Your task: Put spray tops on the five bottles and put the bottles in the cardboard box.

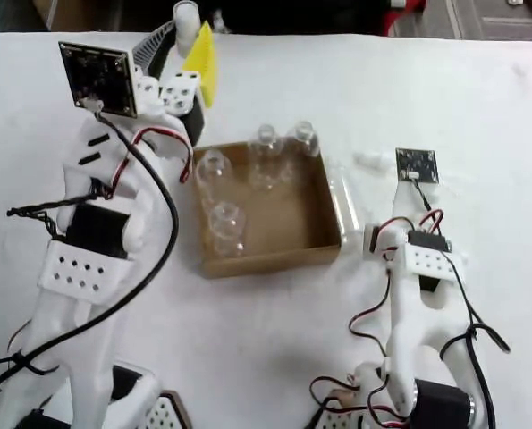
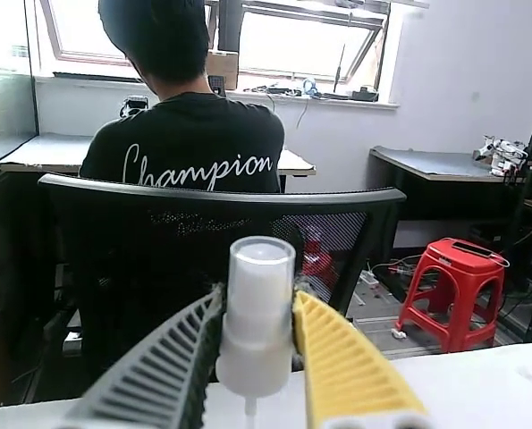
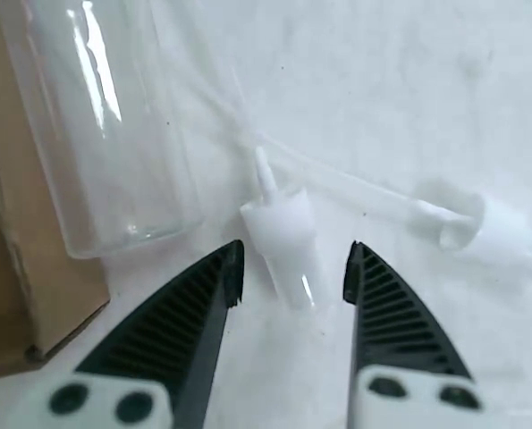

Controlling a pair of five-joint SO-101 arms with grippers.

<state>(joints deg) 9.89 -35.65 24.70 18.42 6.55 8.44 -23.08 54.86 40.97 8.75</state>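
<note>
From above, a white-covered table [image 1: 274,357] carries a cardboard box [image 1: 270,255] between two arms. Four clear bottles [image 1: 225,223] stand upright inside it, and I can make out no tops on them. A fifth bottle [image 1: 343,204] lies on its side just beside the box's right wall. The left gripper [image 1: 185,36] is raised at the far edge, well apart from every bottle, clamping a held spray top [image 1: 186,13]. From the left wrist, that left gripper has its grey and yellow jaws closed snugly on the white top's body, nozzle upward, and its thin tube shows below. From the right wrist, the right gripper [image 3: 292,264] has its black jaws open wide, straddling a loose spray top [image 3: 283,241] that lies on the table without touching it. The fifth bottle and the box corner sit beside it, and a second spray top [image 3: 480,228] lies near. The likely risks are that the tapered loose top squirts sideways or twists as the jaws close, that the lying bottle rolls if nudged, and that the held top's tube misses a narrow neck.
</note>
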